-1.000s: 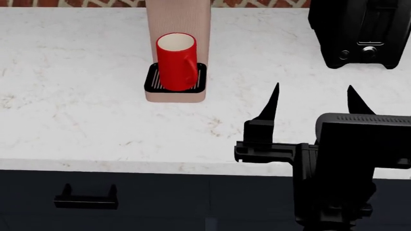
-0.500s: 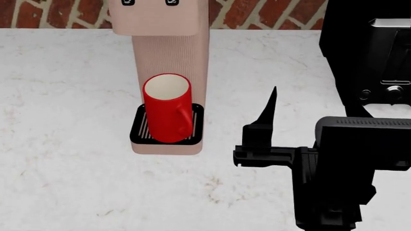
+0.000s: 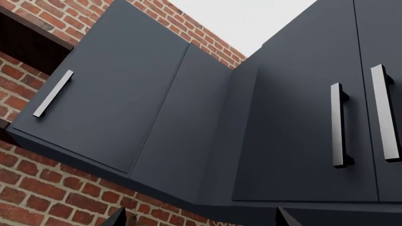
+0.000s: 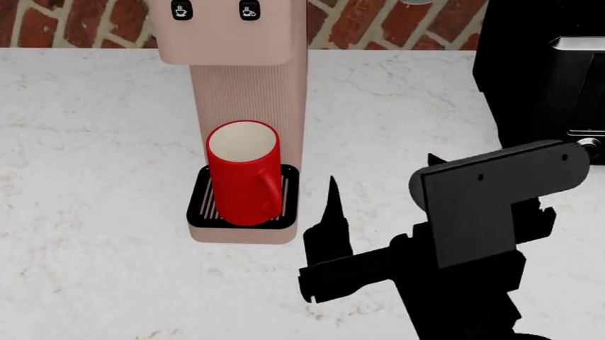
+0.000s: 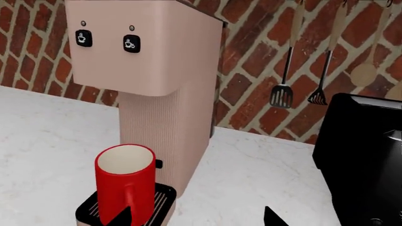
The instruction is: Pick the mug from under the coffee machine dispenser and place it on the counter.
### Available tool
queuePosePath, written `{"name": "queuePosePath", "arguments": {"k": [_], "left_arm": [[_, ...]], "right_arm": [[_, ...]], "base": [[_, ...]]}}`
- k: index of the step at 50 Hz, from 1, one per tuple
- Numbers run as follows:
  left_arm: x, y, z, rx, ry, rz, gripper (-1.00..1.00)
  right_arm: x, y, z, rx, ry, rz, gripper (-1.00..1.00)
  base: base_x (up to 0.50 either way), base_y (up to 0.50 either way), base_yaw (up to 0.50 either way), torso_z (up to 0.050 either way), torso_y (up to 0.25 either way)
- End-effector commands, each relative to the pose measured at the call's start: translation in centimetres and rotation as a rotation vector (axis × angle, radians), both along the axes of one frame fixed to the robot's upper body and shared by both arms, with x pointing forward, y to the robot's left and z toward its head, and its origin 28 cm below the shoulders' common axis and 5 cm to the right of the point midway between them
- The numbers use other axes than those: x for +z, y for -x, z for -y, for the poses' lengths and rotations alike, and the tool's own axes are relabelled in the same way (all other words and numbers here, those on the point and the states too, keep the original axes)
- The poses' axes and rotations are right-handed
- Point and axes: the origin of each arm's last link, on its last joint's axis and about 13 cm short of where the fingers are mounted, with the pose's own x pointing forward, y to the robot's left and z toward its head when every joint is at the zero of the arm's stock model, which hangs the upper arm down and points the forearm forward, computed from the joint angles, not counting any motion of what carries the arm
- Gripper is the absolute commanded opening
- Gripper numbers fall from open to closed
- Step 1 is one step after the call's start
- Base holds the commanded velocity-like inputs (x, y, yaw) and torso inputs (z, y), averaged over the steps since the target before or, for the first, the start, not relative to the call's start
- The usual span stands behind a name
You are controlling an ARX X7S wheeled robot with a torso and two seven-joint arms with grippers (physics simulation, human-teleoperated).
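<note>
The red mug (image 4: 241,177) stands upright on the black slatted drip tray (image 4: 291,200) under the head of the dusty-pink coffee machine dispenser (image 4: 248,78), its handle towards me. It stands on the white marble counter (image 4: 85,142). My right gripper (image 4: 383,173) is open and empty, just right of the machine's base and apart from the mug. In the right wrist view the mug (image 5: 124,176) and the machine (image 5: 150,66) lie ahead of the open right gripper (image 5: 196,218), with one fingertip in front of the mug's handle. My left gripper (image 3: 202,217) is open and points up at wall cabinets.
A boxy black appliance (image 4: 543,78) stands on the counter at the right, close behind my right arm; it also shows in the right wrist view (image 5: 364,160). Utensils (image 5: 284,89) hang on the brick wall. Dark wall cabinets (image 3: 283,117) are overhead.
My right gripper has swung left and tilted, bringing its left finger closer to the machine's base. The head view has shifted slightly. The mug has not moved.
</note>
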Motion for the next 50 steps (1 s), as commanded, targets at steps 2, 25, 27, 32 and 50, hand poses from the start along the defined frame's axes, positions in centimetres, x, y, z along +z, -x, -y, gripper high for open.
{"name": "queuePosePath", "arguments": {"k": [2,25,27,32,50], "left_arm": [[0.0,0.0,0.0,-0.001,-0.003,-0.004,1.00],[0.1,-0.1,0.0,0.004,-0.005,-0.013,1.00],[0.1,-0.1,0.0,0.004,-0.005,-0.013,1.00],[0.1,-0.1,0.0,0.004,-0.006,-0.012,1.00],[0.1,-0.1,0.0,0.003,-0.006,-0.009,1.00]], "right_arm": [[3.4,1.0,1.1,0.172,0.097,-0.156,1.00],[6.4,-3.7,-0.2,0.410,0.056,-0.339,1.00],[6.3,-4.2,-0.5,0.417,0.054,-0.351,1.00],[5.2,-5.4,-1.2,0.428,0.045,-0.389,1.00],[2.7,-8.0,-3.1,0.405,0.071,-0.455,1.00]], "base": [[0.00,0.00,0.00,0.000,0.000],[0.00,0.00,0.00,0.000,0.000],[0.00,0.00,0.00,0.000,0.000],[0.00,0.00,0.00,0.000,0.000],[0.00,0.00,0.00,0.000,0.000]]}}
